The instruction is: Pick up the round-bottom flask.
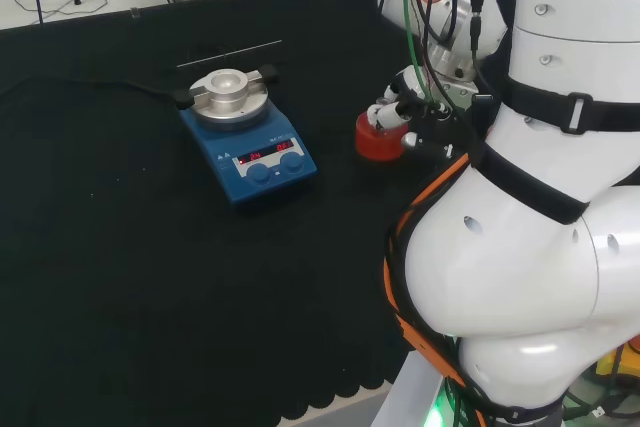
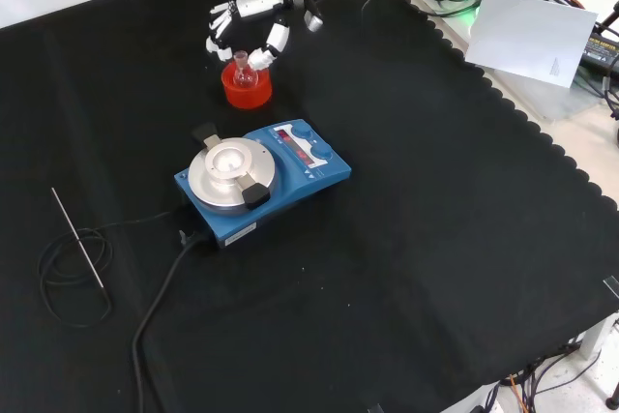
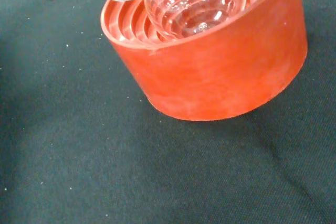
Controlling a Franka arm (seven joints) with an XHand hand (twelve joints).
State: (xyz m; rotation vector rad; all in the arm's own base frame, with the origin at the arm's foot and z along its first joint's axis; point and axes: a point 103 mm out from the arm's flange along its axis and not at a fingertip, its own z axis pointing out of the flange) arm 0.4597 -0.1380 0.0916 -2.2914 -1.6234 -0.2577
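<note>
The round-bottom flask [image 2: 241, 72] sits upright in its red ribbed stand [image 2: 246, 87] so it cannot roll, while the hand [image 2: 253, 18] hovers with fingers spread around its neck, gripping nothing.

In the wrist view the round-bottom flask [image 3: 197, 1] is cut off at the neck, and its red stand [image 3: 220, 72] runs past the edge. In the head view, fingers [image 1: 392, 115] hide the flask.
</note>
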